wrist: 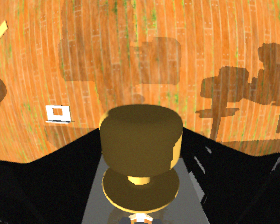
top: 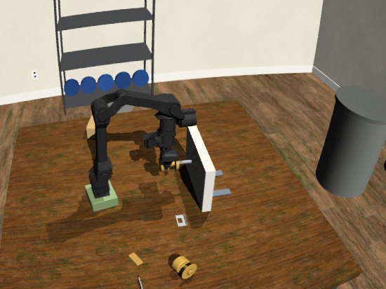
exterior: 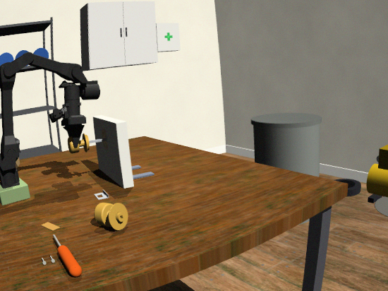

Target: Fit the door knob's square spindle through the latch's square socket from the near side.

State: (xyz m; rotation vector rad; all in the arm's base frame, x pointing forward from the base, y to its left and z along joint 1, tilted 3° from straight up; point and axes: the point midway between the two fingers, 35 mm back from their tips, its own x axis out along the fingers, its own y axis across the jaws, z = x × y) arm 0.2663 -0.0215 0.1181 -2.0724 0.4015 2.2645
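Note:
My gripper (top: 169,163) points down and is shut on a brass door knob (exterior: 78,143), held above the table. The knob's grey square spindle (exterior: 95,141) lies level and its tip reaches the dark face of the upright white door slab (exterior: 112,150), at the latch socket (exterior: 104,134). The knob's round plate (exterior: 85,142) stands a short gap away from the wood. In the wrist view the knob (wrist: 141,142) fills the space between my fingers, with its plate and the square socket below it.
A second brass knob (top: 184,266) lies at the table's front. A small white strike plate (top: 181,220) lies near the slab's foot. A tan plate (top: 135,259), an orange screwdriver (exterior: 67,257) and two screws (exterior: 48,260) lie at the front. Grey bars (top: 222,191) stick out behind the slab.

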